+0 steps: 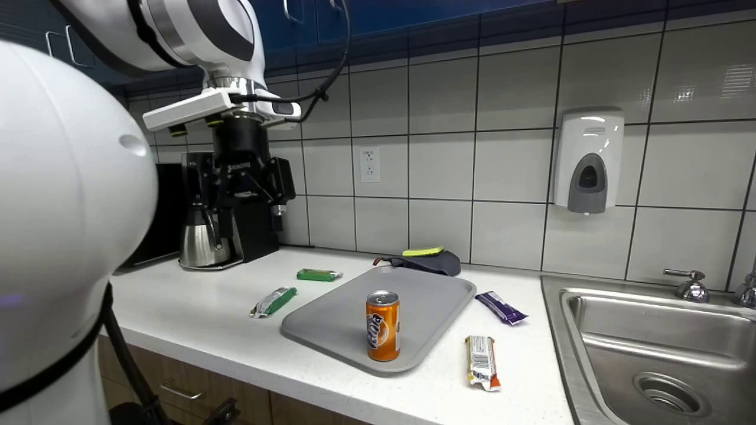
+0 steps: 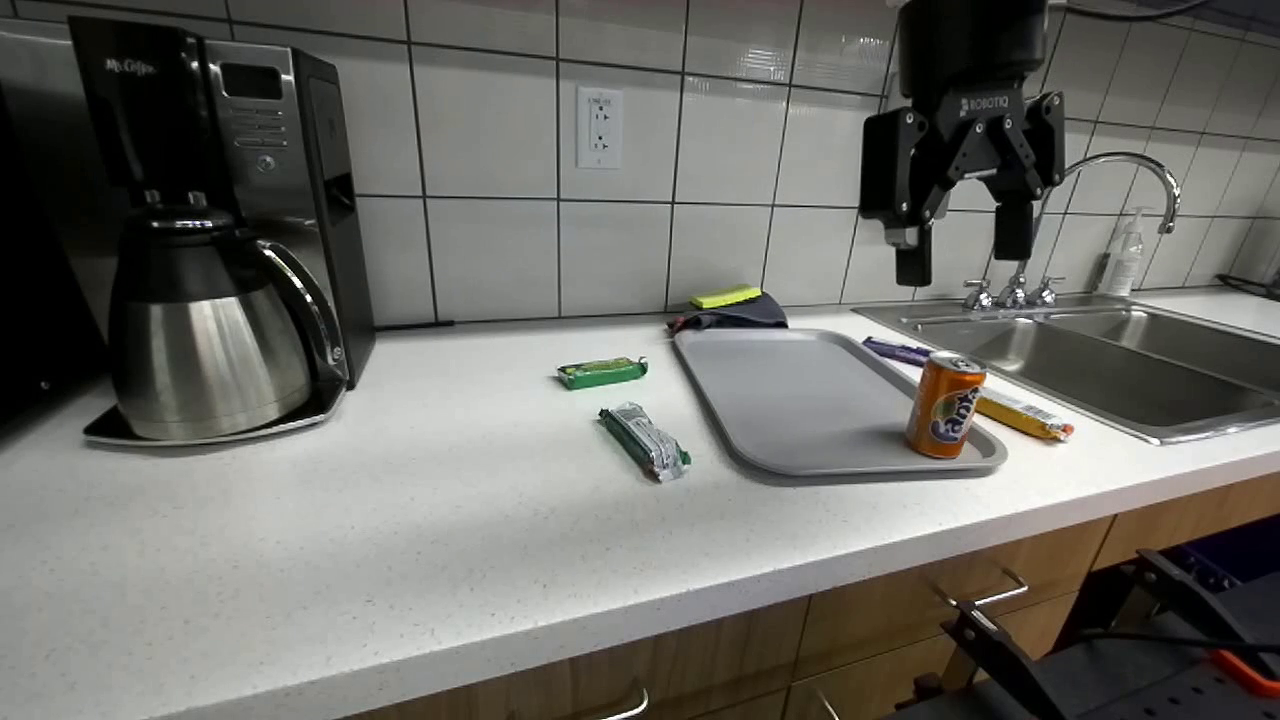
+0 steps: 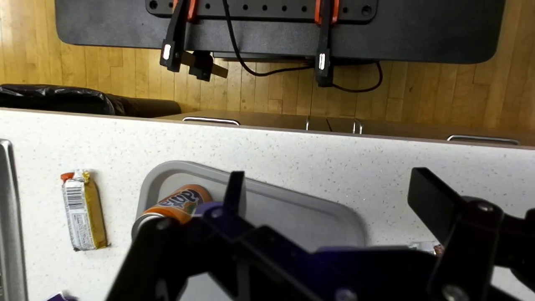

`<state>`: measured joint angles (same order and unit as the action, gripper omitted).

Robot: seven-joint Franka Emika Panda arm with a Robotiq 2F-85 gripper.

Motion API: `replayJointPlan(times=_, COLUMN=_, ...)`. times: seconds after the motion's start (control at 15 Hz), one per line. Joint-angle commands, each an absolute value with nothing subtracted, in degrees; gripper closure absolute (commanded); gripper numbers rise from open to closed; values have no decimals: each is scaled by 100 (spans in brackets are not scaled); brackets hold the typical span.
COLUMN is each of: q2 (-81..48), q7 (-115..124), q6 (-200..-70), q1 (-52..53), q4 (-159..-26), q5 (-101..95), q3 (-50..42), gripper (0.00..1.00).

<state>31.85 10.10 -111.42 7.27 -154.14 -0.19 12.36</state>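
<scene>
Metal can (image 1: 383,327), one: in an exterior view it stands upright on the grey tray (image 1: 331,319), at a corner near the front edge of the counter (image 1: 437,389). Handling, by my judgement: smooth, likely slippery, thin-walled enough to dent, heavier if full; best held mid-body, across the sides. Appearance: orange, silvery lid. In an exterior view its label reads Fanta; my gripper (image 2: 963,250) hangs well above the counter, fingers spread, holding nothing. Wrist view: can partly covered by black gripper parts; yellow-and-white wrapped bar (image 3: 85,211) near the tray, apart from it.
</scene>
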Motion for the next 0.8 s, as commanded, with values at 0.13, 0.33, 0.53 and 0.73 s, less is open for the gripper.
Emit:
replayJointPlan(times=0.13, q2=2528, q7=1275, q6=-11583, q1=947, q4=-15319, q5=48, q3=1401, gripper=0)
replayJointPlan(times=0.33, q2=2134, q7=1345, q6=-11914, q1=1052, q4=-15259, q5=107, q3=1448, gripper=0)
replayJointPlan(times=0.53, q2=1736, q7=1408, q6=-12193, q1=1152, q4=-15153, q5=148, q3=1510, gripper=0)
replayJointPlan(times=0.73, q2=1312, q7=1616, q6=-12452, q1=1196, q4=-15005, q5=139, q3=1580, gripper=0)
